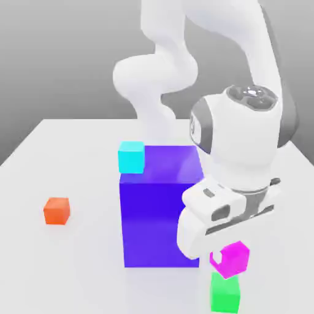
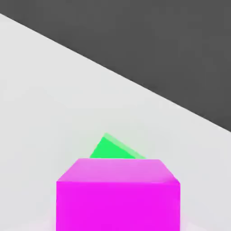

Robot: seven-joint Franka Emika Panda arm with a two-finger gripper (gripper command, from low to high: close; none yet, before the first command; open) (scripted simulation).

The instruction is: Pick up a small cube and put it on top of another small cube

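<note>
A small magenta cube (image 1: 232, 259) hangs at the near right of the exterior view, turned a little askew. My gripper (image 1: 224, 256) is shut on it, reaching down from the white hand (image 1: 208, 222). Directly below stands the small green cube (image 1: 225, 294) on the white table (image 1: 61, 270). The magenta cube's underside meets the green cube's top edge in that view; I cannot tell whether they touch. In the hand view the magenta cube (image 2: 118, 194) sits close up, and a corner of the green cube (image 2: 112, 149) peeks out behind it.
A big blue-purple block (image 1: 158, 214) stands just to the exterior view's left of the hand, very close to it. A cyan cube (image 1: 131, 156) sits at the block's far upper left corner. An orange cube (image 1: 56, 210) lies on the table at the left.
</note>
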